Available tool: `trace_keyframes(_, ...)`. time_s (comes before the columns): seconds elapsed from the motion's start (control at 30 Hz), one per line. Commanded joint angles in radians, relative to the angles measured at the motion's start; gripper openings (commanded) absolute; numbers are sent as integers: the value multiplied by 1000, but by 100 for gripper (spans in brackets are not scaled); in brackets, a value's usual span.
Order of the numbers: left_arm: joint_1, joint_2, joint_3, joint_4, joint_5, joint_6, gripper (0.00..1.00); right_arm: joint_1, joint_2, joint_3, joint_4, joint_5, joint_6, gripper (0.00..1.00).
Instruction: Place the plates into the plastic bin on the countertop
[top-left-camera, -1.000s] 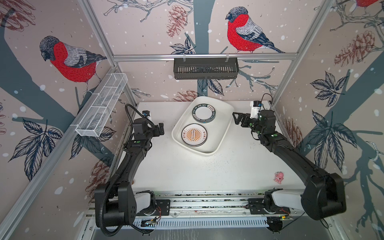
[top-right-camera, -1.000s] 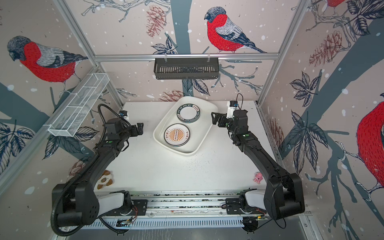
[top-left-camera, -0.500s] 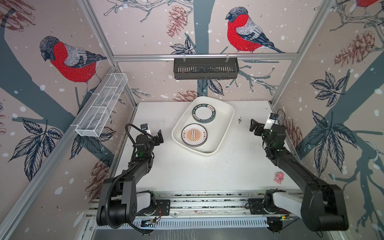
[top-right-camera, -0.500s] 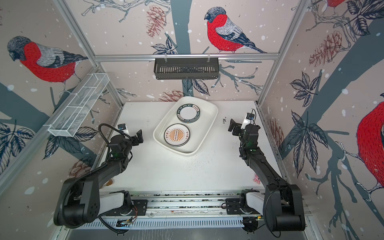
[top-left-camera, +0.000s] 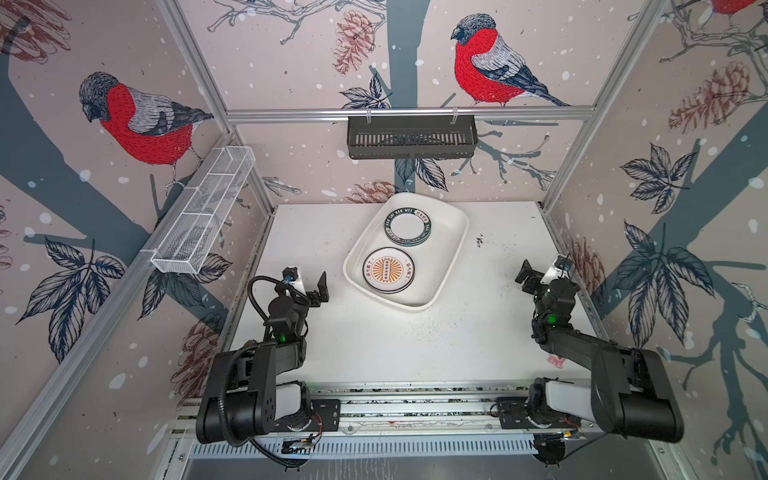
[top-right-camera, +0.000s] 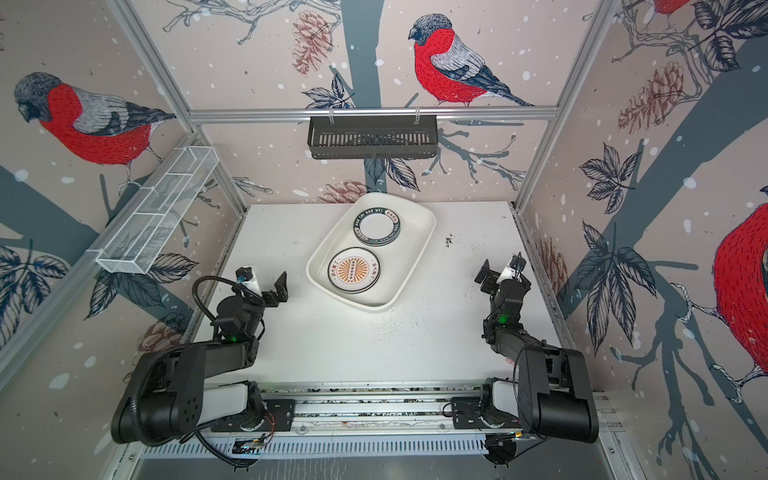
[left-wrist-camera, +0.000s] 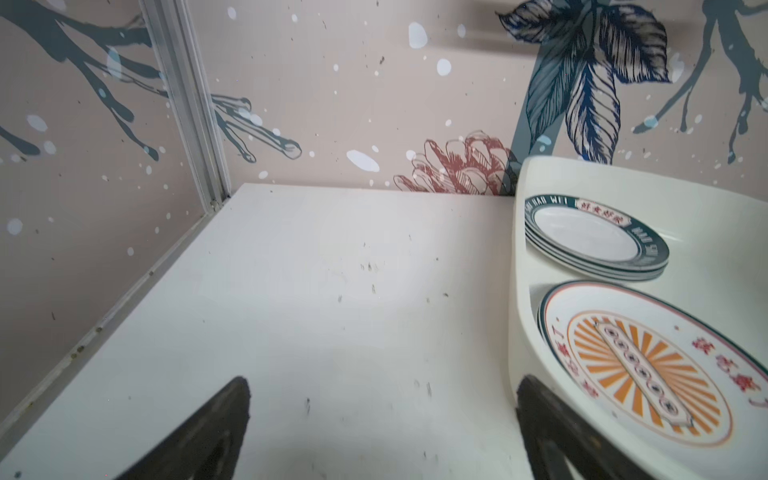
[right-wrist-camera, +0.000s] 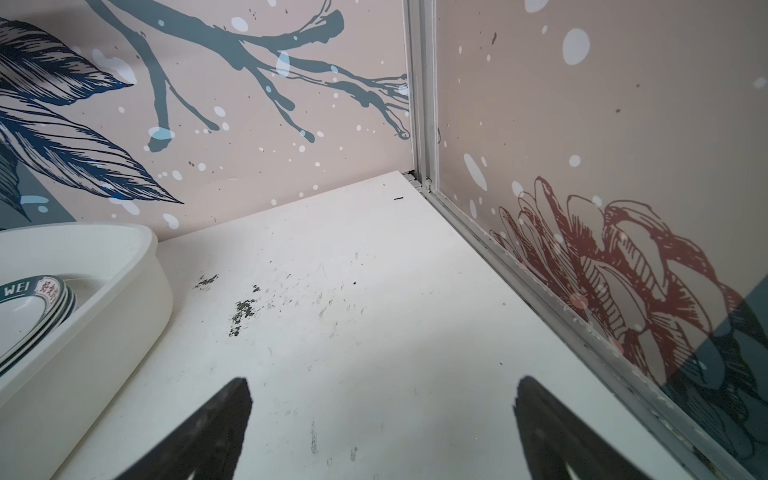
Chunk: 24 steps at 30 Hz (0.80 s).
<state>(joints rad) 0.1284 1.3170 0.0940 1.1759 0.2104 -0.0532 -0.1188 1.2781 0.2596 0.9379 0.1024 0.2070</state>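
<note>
The plastic bin (top-left-camera: 457, 232) (top-right-camera: 424, 232) lies askew at the back middle of the countertop (top-left-camera: 374, 340). Inside it are two stacks of plates: green-banded ones (top-left-camera: 407, 226) (top-right-camera: 377, 226) at the far end and orange sunburst ones (top-left-camera: 388, 270) (top-right-camera: 353, 270) at the near end. My left gripper (top-left-camera: 307, 287) (left-wrist-camera: 382, 399) is open and empty, just left of the bin's near corner (left-wrist-camera: 515, 291). My right gripper (top-left-camera: 540, 276) (right-wrist-camera: 382, 399) is open and empty over bare countertop by the right wall. The right wrist view shows the bin (right-wrist-camera: 104, 316) and the green plates (right-wrist-camera: 37, 307) off to one side.
A black slatted basket (top-left-camera: 411, 137) hangs on the back wall. On the left wall is a white wire-mesh basket (top-left-camera: 203, 216). Dark specks (top-left-camera: 480, 240) mark the countertop right of the bin. A small pink item (top-left-camera: 557, 362) lies by the right arm's base.
Both arms have drawn back from beside the bin toward the front, left and right, folding low. Both grippers stayed open. The plates and the bin have not moved.
</note>
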Motion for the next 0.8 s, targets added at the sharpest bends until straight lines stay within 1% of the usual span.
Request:
trace_keyframes(0.0, 11, 11, -37, 252, 16, -25, 99, 2, -53, -17, 86, -72, -14, 99)
trace_keyframes(0.03, 11, 13, -52, 268, 29, -21, 99, 2, -85, -31, 76, -67, 10, 100)
trace_keyframes(0.07, 11, 18, -64, 276, 44, -18, 99, 2, -86, -43, 100, -66, 15, 100)
trace_keyframes(0.13, 10, 65, -90, 365, 52, -16, 99, 3, -66, -60, 130, -64, -8, 100)
trace_keyframes(0.17, 10, 106, -97, 421, 64, -12, 99, 2, -62, -77, 139, -60, -21, 100)
trace_keyframes(0.23, 11, 204, -117, 556, 50, -22, 99, 2, -65, -120, 178, -54, -14, 100)
trace_keyframes(0.27, 11, 270, -121, 629, 44, -15, 99, 3, -59, -153, 236, -68, -19, 100)
trace_keyframes(0.33, 14, 271, -75, 565, 21, -35, 99, 7, -39, -214, 378, -72, -26, 100)
trace_keyframes(0.37, 15, 288, -63, 572, 21, -38, 99, 6, -30, -232, 432, -74, -29, 100)
trace_keyframes(0.43, 14, 306, -59, 596, 47, -38, 99, 6, 47, -247, 516, -87, -29, 100)
trace_keyframes(0.53, 15, 299, -49, 566, 40, -41, 99, 30, 195, -254, 670, -101, -51, 100)
trace_keyframes(0.57, 19, 293, -42, 545, 43, -44, 99, 43, 264, -254, 774, -95, -66, 99)
trace_keyframes(0.6, 19, 284, -30, 509, 46, -40, 99, 47, 308, -257, 841, -112, -75, 99)
trace_keyframes(0.63, 19, 280, -16, 480, 49, -38, 99, 44, 277, -245, 755, -112, -74, 99)
trace_keyframes(0.7, 14, 273, 8, 428, 63, -27, 99, 43, 215, -170, 519, -80, -64, 100)
trace_keyframes(0.73, 12, 269, 23, 400, 75, -18, 99, 48, 212, -110, 405, -58, -62, 100)
trace_keyframes(0.77, 6, 264, 38, 363, 77, -10, 99, 81, 222, -66, 343, -16, -87, 100)
